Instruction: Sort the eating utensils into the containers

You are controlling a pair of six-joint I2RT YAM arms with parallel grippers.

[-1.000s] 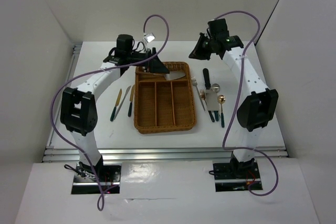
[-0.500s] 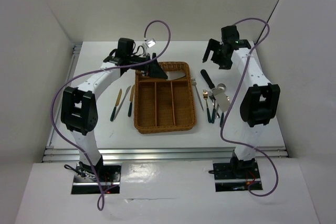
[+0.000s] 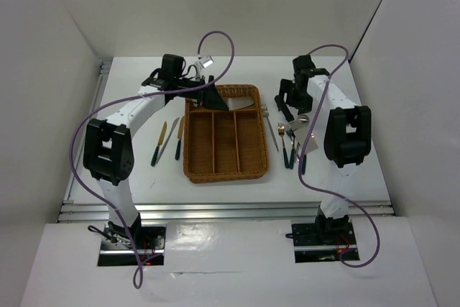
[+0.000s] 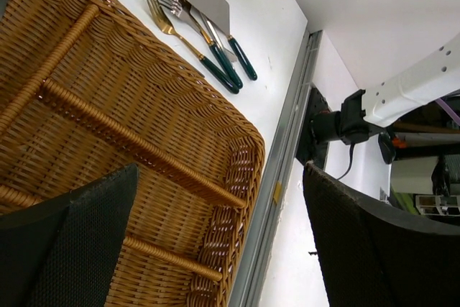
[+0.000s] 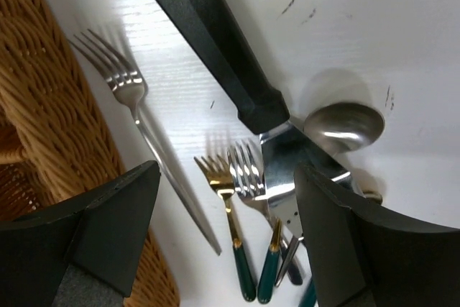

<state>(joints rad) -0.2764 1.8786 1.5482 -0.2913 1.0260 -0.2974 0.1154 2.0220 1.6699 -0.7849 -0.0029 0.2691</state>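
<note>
In the tray's (image 3: 226, 176) 12 o'clock slot I saw only a silver server (image 3: 246, 101). Knives (image 3: 167, 140) at 9 o'clock and mixed utensils (image 3: 291, 141) at 3 o'clock lay unsorted on the bench (image 3: 129, 170). The left claw (image 4: 219, 170) and right claw (image 5: 228, 170) were apart and empty.

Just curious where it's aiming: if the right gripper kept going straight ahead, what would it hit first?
Probably the black handle of the spatula, lying on the table right in front of the open right gripper; depth is hard to judge.
</note>
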